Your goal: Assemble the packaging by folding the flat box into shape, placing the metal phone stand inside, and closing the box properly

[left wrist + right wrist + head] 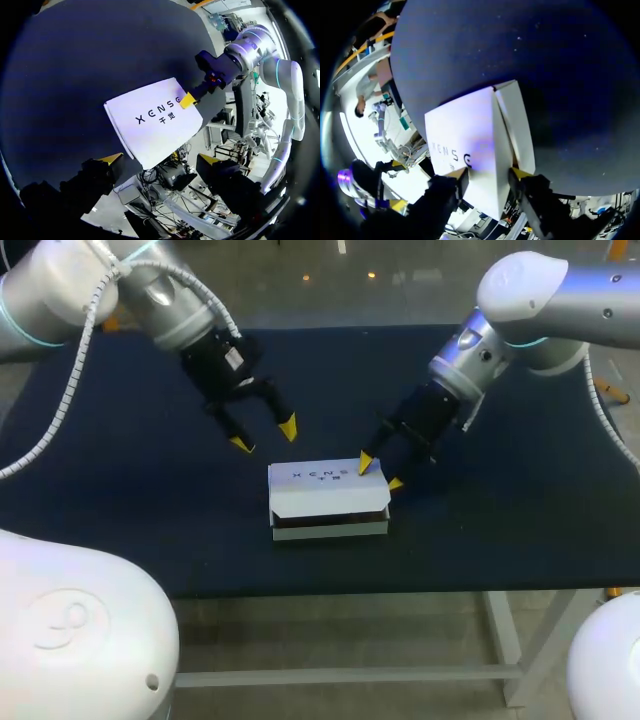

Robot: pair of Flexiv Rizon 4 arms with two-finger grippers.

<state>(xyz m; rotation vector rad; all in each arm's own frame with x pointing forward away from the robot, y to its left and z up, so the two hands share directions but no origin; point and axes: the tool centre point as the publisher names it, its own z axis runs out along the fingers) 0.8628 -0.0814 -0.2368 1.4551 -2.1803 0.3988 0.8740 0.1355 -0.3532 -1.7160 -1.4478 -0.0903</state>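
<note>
White cardboard box (330, 527) pinched at lid's (320, 480) end edge between narrow-set right gripper (380, 474) fingers; lay just ahead of left gripper (264, 436) fingers, spread wide, empty. Judged closing step; stand unseen. Next called for pressing lid flat, tucking flap.

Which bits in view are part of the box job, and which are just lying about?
Job:
box, lid folded over
right gripper, at the box's right end
left gripper, open, off the box
stand: not in view

Not the job:
table
</note>
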